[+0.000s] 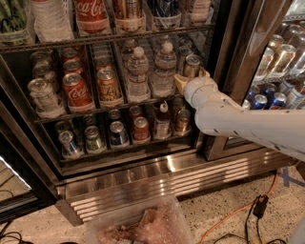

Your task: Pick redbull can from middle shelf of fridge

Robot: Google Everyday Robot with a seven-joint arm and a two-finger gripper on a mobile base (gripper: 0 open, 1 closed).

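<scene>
End effector point(192, 75): on a white arm point(248, 121) reaching in from the right, at the right end of the middle shelf point(95, 110) inside the fridge point(167, 183).
End effector state: set around the redbull can; I cannot tell whether it is clenched on it or slack.
Redbull can point(191, 64): one, upright, on the shelf directly within the end effector, silver top showing above it.
Water bottles point(164, 69): two in the front row, just left of the end effector; more caps behind them, count unclear.
Gold-orange can point(107, 85): one in front, further left of the bottles; a second behind it.
Cola can point(76, 90): one red can in front, left again; at least one more red can behind.
Silver cans point(43, 94): column of three, furthest left from the end effector.
Lower rack, below the end effector: front row of five cans plus one small white-capped bottle point(163, 120).
Upper rack, above and left: one red cola can point(90, 14) readable.
Right of the arm: at least three blue cans point(260, 101) behind the neighbouring glass door.
Floor, below left: one clear plastic tub point(138, 224); below right: one orange cable point(233, 213).
</scene>
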